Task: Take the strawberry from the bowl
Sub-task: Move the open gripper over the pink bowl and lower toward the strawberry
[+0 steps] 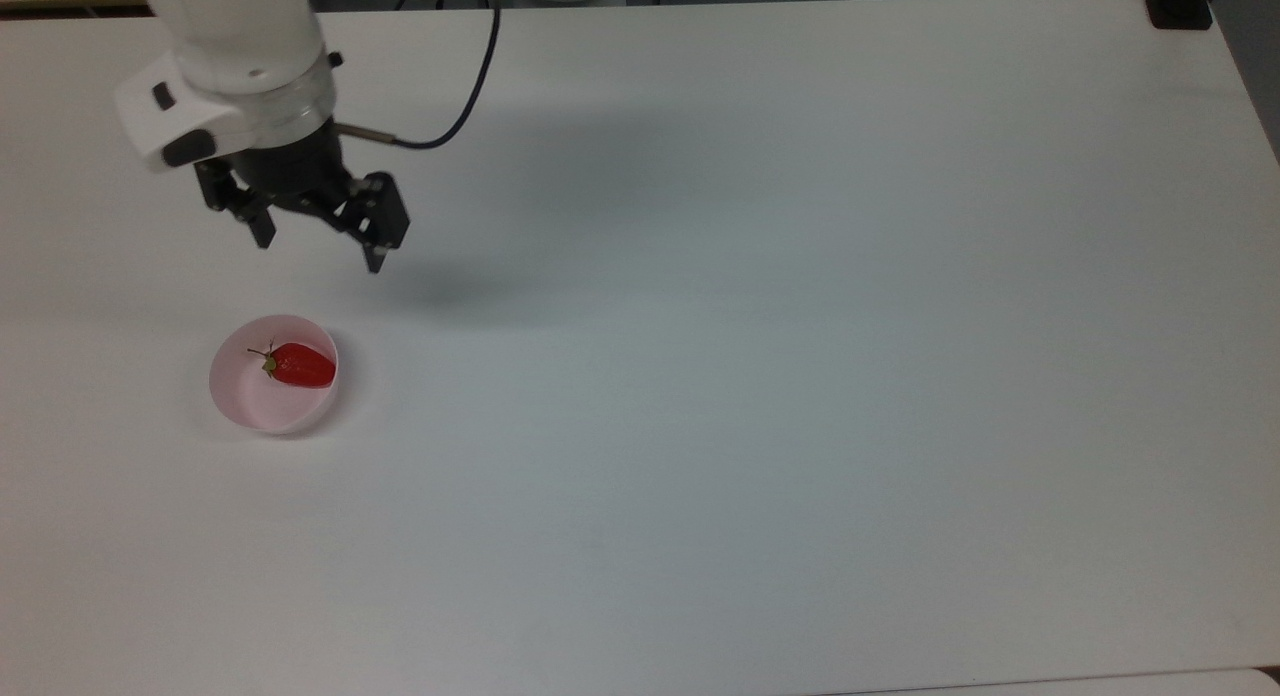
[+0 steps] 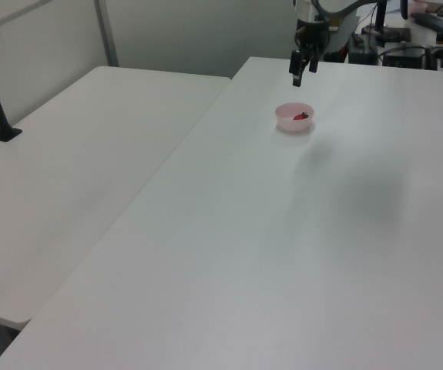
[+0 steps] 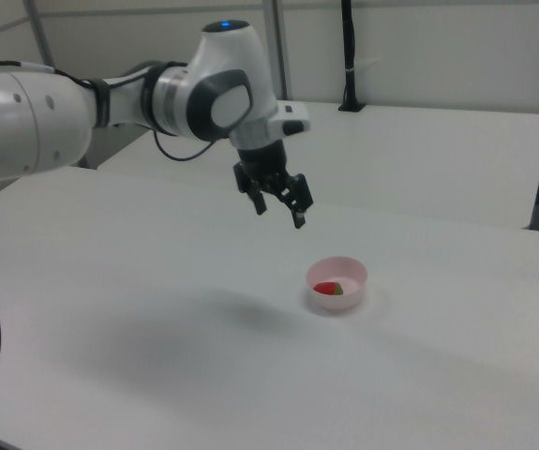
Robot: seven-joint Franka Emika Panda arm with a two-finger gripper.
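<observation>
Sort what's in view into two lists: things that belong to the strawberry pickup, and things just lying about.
Belongs to the job:
- strawberry, lying in the bowl
- pale pink bowl
- gripper, open, in the air short of the bowl

Just there:
- white table
- second white table
- black post

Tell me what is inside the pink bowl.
The bowl holds one strawberry, lying on its side against the wall. Its underside and the floor beneath it are covered.

In the left view the strawberry [image 2: 301,116] was a red speck — cap and stem too small to tell. The top view's far edge cut off the arm [image 1: 225,36].
</observation>
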